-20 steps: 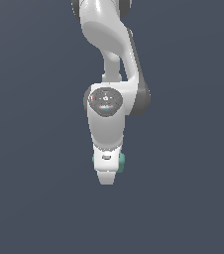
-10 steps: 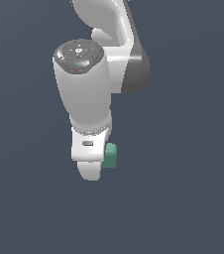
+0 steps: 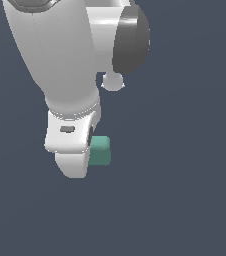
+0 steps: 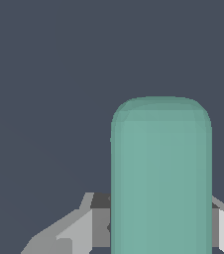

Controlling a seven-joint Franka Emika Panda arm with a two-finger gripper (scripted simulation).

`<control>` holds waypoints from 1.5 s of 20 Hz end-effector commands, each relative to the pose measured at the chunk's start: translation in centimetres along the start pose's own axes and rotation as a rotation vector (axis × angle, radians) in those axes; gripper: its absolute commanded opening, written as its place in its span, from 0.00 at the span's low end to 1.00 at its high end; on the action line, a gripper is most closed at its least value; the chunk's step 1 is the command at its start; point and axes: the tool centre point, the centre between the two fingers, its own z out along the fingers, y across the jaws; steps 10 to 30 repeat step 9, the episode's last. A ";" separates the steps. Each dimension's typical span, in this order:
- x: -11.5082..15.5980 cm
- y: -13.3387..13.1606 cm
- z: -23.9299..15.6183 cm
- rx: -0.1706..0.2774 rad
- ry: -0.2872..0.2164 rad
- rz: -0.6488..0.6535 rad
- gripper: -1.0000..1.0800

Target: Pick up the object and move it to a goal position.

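The object [image 3: 101, 151] is a small teal-green rounded block. In the exterior view it sticks out on the exterior view's right side of my white gripper hand [image 3: 83, 156], and it hangs in the air with nothing under it. In the wrist view the block [image 4: 161, 168] fills the space between my two fingers, with one finger [image 4: 86, 229] against one side and the other finger just showing at the picture's edge. The gripper is shut on the block. One finger shows below the hand, down to its tip, in the exterior view.
The white arm link [image 3: 55, 55] and a dark joint cap [image 3: 131, 40] fill the upper part of the exterior view. A small white rounded part [image 3: 112, 81] shows under the joint. The background is plain dark grey-blue, and no surface or edge is visible.
The arm and hand have grown much larger in the exterior view, coming closer to the camera. The teal block has stayed in the gripper and moved with it.
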 end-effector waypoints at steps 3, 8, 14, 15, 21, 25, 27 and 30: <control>-0.4 0.3 -1.1 0.001 0.000 0.000 0.00; -0.5 0.4 -1.5 0.001 -0.001 0.000 0.00; -0.5 0.4 -1.5 0.001 -0.001 0.000 0.00; -0.5 0.4 -1.5 0.001 -0.001 0.000 0.00; -0.5 0.4 -1.5 0.001 -0.001 0.000 0.00; -0.5 0.4 -1.5 0.001 -0.001 0.000 0.00; -0.5 0.4 -1.5 0.001 -0.001 0.000 0.00; -0.5 0.4 -1.5 0.001 -0.001 0.000 0.00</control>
